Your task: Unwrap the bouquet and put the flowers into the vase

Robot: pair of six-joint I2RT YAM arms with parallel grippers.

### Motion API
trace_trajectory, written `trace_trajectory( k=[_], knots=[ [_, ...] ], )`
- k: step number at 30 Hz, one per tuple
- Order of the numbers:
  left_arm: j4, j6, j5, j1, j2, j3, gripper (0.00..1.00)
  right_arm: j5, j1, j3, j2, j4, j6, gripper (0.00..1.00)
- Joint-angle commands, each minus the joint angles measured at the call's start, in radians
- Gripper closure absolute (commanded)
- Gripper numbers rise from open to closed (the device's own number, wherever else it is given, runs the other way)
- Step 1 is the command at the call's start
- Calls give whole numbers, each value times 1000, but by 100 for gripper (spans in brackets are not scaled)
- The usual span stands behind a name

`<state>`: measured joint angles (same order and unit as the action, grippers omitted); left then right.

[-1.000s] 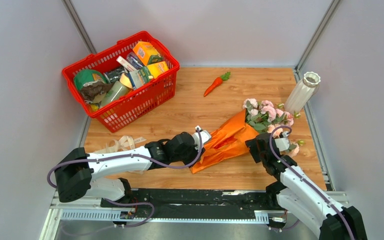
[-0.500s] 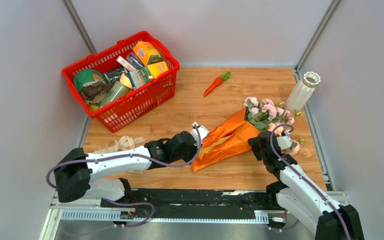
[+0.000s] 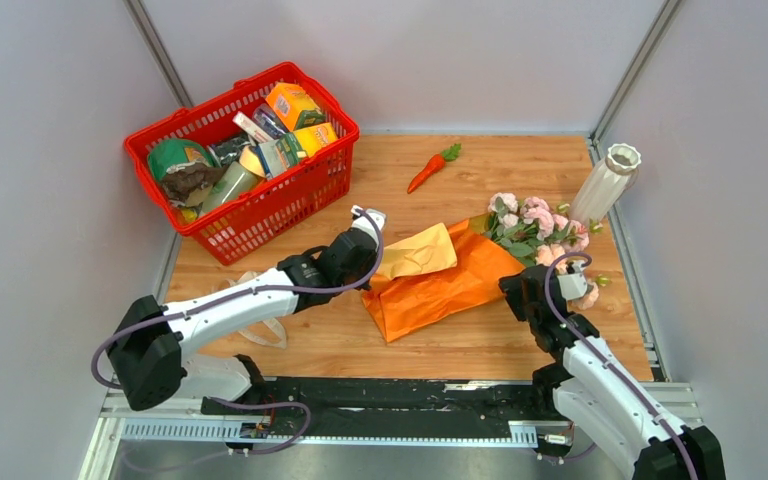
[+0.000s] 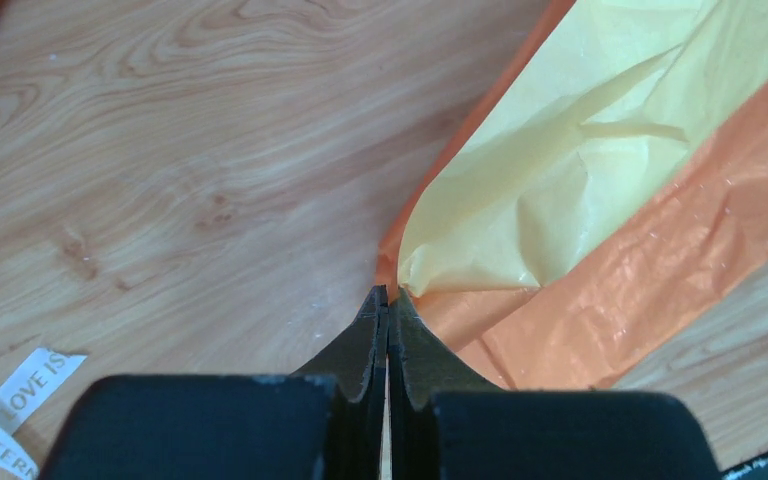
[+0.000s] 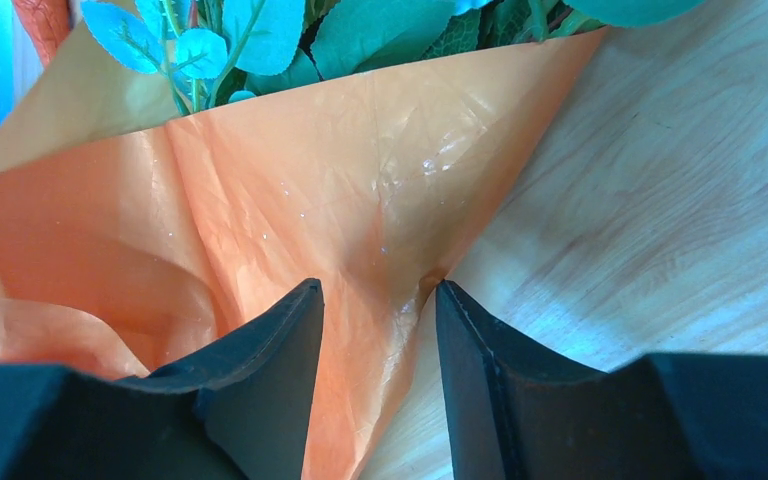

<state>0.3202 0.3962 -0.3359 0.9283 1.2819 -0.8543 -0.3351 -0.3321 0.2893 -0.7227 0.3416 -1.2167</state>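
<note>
Black left gripper (image 4: 388,300), jaws pressed together, pinches one corner of the shiny orange wrapping paper (image 3: 440,290), exposing its tan-yellow lining. Right gripper (image 5: 375,292), jaws apart, straddles the opposite edge. Pink flowers (image 3: 535,225) lie at the wrap's mouth on the table (image 3: 400,195), near the white ribbed vase (image 3: 605,185).

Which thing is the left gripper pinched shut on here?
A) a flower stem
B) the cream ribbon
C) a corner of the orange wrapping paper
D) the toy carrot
C: in the left wrist view the left gripper is closed on a corner of the wrapping paper, whose yellow inside is showing. The ribbon lies apart on the wood, and the carrot sits far off.
</note>
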Motion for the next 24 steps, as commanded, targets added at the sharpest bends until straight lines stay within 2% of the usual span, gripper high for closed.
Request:
trace_trajectory(
  k=[1,7,10,15,19,24],
  knots=[
    [66,18,-37,-58,49,-83,100,-27,11,-7,17,-4,23,52],
    [166,20,-149,-109,123,-172,96,-45,18,13,42,20,48,53],
    [187,42,-147,-129,143,-173,93,-54,19,24,63,36,68,53],
    [210,62,-181,-146,197,-167,70,-73,19,62,109,71,126,53],
    [286,78,-273,-170,232,-235,61,-64,18,112,147,102,187,54],
    [348,81,-341,-175,192,-321,55,-13,19,145,154,119,233,54]
  ],
)
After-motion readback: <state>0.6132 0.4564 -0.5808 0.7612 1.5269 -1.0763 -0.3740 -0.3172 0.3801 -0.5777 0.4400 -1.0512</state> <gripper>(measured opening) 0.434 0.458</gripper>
